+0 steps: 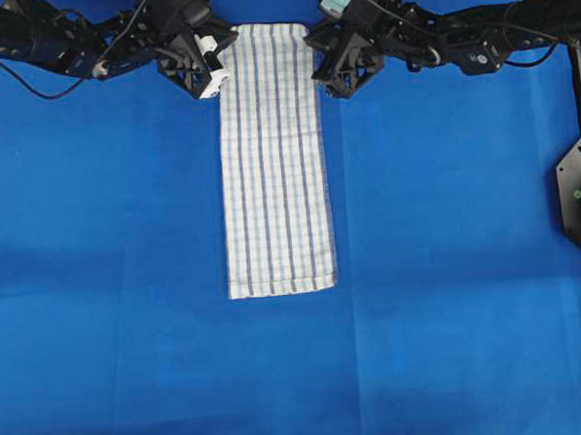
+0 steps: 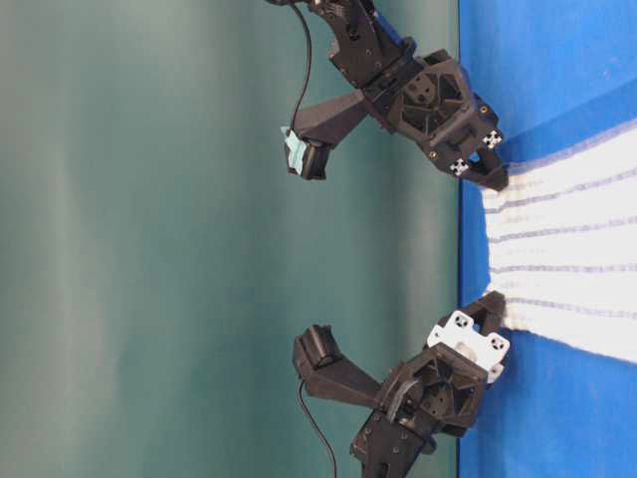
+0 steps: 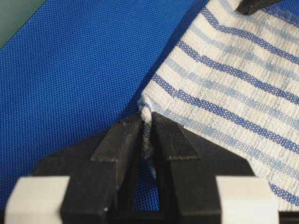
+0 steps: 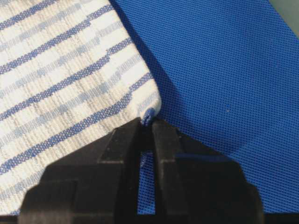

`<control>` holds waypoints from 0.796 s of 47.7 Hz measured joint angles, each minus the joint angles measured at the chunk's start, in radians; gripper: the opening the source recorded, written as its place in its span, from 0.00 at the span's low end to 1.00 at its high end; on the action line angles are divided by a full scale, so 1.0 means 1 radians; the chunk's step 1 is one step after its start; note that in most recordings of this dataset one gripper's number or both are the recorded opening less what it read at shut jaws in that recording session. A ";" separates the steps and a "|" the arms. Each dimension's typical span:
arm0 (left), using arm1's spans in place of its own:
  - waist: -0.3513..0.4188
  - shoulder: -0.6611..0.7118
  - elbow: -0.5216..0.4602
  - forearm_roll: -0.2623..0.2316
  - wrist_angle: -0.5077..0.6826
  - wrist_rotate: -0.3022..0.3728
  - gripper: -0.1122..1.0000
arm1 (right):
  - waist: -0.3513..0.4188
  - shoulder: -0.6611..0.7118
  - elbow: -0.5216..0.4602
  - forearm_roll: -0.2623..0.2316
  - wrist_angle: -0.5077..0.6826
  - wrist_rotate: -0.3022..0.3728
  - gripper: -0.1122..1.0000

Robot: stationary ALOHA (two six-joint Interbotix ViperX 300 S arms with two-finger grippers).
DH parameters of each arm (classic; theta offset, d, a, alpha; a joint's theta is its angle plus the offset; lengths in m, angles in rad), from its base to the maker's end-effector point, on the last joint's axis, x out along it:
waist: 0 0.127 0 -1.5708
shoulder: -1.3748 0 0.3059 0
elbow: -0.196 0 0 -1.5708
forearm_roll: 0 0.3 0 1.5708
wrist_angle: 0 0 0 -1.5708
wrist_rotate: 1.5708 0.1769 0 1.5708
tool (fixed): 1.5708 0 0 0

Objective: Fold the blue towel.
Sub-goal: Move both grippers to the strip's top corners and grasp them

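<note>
Both grippers, left (image 3: 147,122) & right (image 4: 146,122), pinch only thin corner bits of the blue-striped white towel (image 1: 273,160), so either corner prob slips out on lifting.

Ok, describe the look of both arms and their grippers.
Both arms are black, with thin black cables. The left gripper has black fingers, white blocks and a white plate with small square markers. The right gripper is black too, with a pale teal part on its camera mount.

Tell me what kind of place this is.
Most likely a robotics lab bench set up for cloth handling: two black robot arms, left pincer and right pincer, each pinching a corner of a striped towel on a plain blue table sheet before a bare green wall.
</note>
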 measured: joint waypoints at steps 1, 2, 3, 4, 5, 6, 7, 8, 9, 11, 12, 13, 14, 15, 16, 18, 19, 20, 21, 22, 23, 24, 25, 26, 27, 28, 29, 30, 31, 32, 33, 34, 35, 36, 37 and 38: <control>0.000 0.000 -0.002 0.000 0.000 0.003 0.15 | -0.002 0.000 0.000 0.000 0.000 0.000 0.16; 0.000 -0.002 -0.002 0.002 0.000 0.006 0.15 | 0.000 0.000 0.000 0.000 0.000 0.000 0.16; 0.000 -0.002 0.000 0.002 0.000 0.008 0.15 | 0.000 -0.002 0.000 0.000 0.000 0.000 0.16; 0.000 -0.002 -0.002 0.002 0.000 0.009 0.15 | 0.000 0.000 0.000 0.000 0.000 0.000 0.16; 0.000 -0.002 -0.002 0.002 0.002 0.011 0.15 | 0.000 0.000 0.000 0.000 0.000 0.000 0.16; 0.000 -0.002 -0.002 0.000 0.002 0.011 0.15 | -0.002 0.000 0.000 0.000 -0.002 0.000 0.16; 0.000 -0.002 -0.003 0.002 0.002 0.011 0.15 | 0.000 0.000 0.000 0.000 -0.002 0.000 0.16; 0.000 0.000 -0.003 0.000 0.002 0.011 0.15 | 0.000 0.000 0.000 0.000 -0.002 0.000 0.16; 0.000 0.000 -0.003 0.002 0.002 0.012 0.15 | 0.000 0.000 0.000 0.002 -0.003 0.000 0.16; 0.000 0.000 -0.003 0.000 0.003 0.014 0.15 | -0.002 0.000 0.002 0.000 -0.003 0.000 0.16; 0.000 0.000 -0.005 0.000 0.003 0.012 0.15 | -0.002 0.000 0.000 0.000 -0.003 0.000 0.16; 0.000 -0.002 -0.005 0.000 0.003 0.012 0.15 | 0.000 0.000 0.002 0.000 -0.002 0.000 0.16; 0.000 -0.002 -0.005 0.000 0.003 0.014 0.15 | -0.002 0.000 0.000 0.002 -0.002 0.002 0.16; 0.000 -0.003 -0.003 0.000 0.005 0.015 0.15 | 0.000 -0.002 0.000 0.000 -0.002 0.000 0.16; 0.000 -0.005 -0.003 0.002 0.006 0.014 0.15 | 0.000 -0.002 0.000 0.000 -0.002 0.000 0.16; -0.002 -0.011 -0.002 0.002 0.009 0.014 0.15 | 0.000 -0.006 0.002 0.002 0.000 0.000 0.16; -0.002 -0.015 0.002 0.000 0.009 0.014 0.15 | 0.000 -0.011 0.002 0.002 0.002 -0.002 0.16; -0.002 -0.021 0.003 0.000 0.011 0.015 0.15 | 0.000 -0.015 0.002 0.002 0.003 -0.002 0.16; -0.005 -0.029 0.005 0.000 0.012 0.014 0.15 | -0.002 -0.023 0.003 0.000 0.005 -0.002 0.16; -0.006 -0.037 0.005 0.000 0.014 0.015 0.15 | 0.000 -0.029 0.003 0.000 0.006 -0.002 0.16; -0.008 -0.044 0.006 0.000 0.015 0.015 0.15 | -0.002 -0.038 0.005 0.000 0.008 -0.002 0.16; -0.012 -0.054 0.008 0.000 0.018 0.015 0.15 | 0.000 -0.048 0.006 0.000 0.011 -0.003 0.16; -0.014 -0.063 0.009 0.000 0.023 0.017 0.15 | -0.002 -0.060 0.009 0.000 0.014 -0.002 0.16; -0.017 -0.074 0.009 0.000 0.026 0.018 0.15 | -0.002 -0.069 0.011 0.000 0.015 -0.002 0.16; -0.020 -0.084 0.012 0.002 0.032 0.021 0.15 | -0.002 -0.078 0.014 0.000 0.017 -0.002 0.16; -0.023 -0.095 0.012 0.000 0.038 0.025 0.15 | 0.000 -0.086 0.015 0.000 0.020 -0.002 0.16; -0.026 -0.107 0.014 0.002 0.048 0.028 0.15 | -0.002 -0.095 0.018 0.002 0.023 -0.002 0.16; -0.029 -0.118 0.015 0.002 0.054 0.031 0.15 | 0.000 -0.104 0.021 0.000 0.026 -0.002 0.16; -0.032 -0.129 0.017 0.002 0.061 0.035 0.15 | 0.000 -0.114 0.026 0.002 0.028 -0.003 0.16; -0.037 -0.144 0.020 0.000 0.072 0.041 0.15 | 0.000 -0.123 0.029 0.002 0.029 -0.002 0.16; -0.040 -0.156 0.021 0.000 0.078 0.046 0.15 | 0.000 -0.133 0.034 0.000 0.032 -0.002 0.16; -0.044 -0.166 0.025 0.000 0.084 0.049 0.15 | 0.002 -0.141 0.037 0.002 0.034 -0.002 0.16; -0.048 -0.176 0.026 0.002 0.091 0.052 0.15 | 0.003 -0.152 0.040 0.000 0.034 -0.002 0.16; -0.052 -0.187 0.028 0.002 0.097 0.054 0.15 | 0.006 -0.160 0.044 0.002 0.035 -0.002 0.16; -0.057 -0.198 0.032 0.000 0.103 0.055 0.15 | 0.011 -0.172 0.052 0.002 0.035 -0.002 0.16; -0.061 -0.206 0.034 0.000 0.107 0.057 0.15 | 0.015 -0.181 0.057 0.002 0.037 -0.002 0.16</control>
